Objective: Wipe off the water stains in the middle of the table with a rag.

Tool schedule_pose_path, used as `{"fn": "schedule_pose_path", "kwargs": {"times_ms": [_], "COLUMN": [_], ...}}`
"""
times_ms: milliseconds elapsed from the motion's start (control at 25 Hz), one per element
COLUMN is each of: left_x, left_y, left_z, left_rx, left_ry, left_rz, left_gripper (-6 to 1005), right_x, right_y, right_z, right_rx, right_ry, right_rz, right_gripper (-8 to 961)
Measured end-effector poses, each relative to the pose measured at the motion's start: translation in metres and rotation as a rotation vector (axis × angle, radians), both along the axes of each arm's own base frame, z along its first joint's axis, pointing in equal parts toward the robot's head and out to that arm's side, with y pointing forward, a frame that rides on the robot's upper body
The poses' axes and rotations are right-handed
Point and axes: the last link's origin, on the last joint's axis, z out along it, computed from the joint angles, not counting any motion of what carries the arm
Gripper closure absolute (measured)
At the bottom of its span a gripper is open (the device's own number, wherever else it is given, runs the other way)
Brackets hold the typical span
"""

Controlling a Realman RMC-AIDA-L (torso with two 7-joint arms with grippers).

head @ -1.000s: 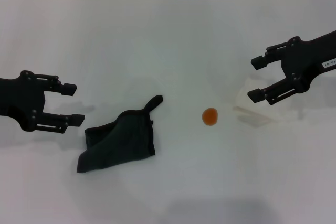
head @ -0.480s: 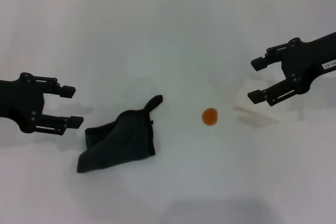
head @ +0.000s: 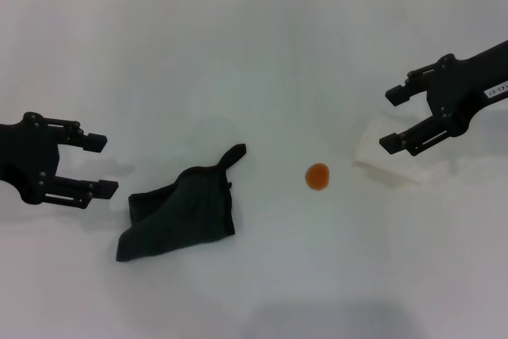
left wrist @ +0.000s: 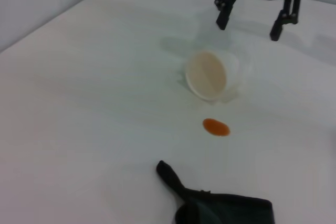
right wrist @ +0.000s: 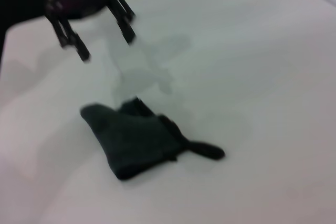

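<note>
Head view: rag (head: 178, 212) lies just beside spread left hand (head: 100, 166); right hand (head: 393, 119) spread, well apart.

Tipped cup (head: 386, 156) near stain (head: 317, 176) — rag (head: 181, 213) unblocked

2 matte black two-fingered grippers: left gripper (head: 97, 166), white-labelled right gripper (head: 390, 117)

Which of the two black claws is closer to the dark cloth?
The left gripper: it hangs open just beside the rag, while the right gripper is past the orange water stains.
</note>
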Motion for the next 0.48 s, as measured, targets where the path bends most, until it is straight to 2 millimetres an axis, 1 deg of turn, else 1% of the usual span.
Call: {"fn": "schedule_pose_path", "kwargs": {"times_ms": [280, 480], "left_x": [0.01, 0.01], "left_y": [-0.001, -0.001], "left_z": [0.007, 0.009], "left_rx": [-0.01, -0.007], "left_ry": [-0.039, -0.037], "left_rz": [-0.064, -0.078], "left_gripper": [255, 255], "right_x": [0.0, 0.0], "right_y": [0.005, 0.011], "right_z": [-0.003, -0.002], "right_rx": [-0.014, -0.007], "right_ry": [-0.106, -0.192], "right_rz": [-0.041, -0.079], "right_gripper": [81, 80]}}
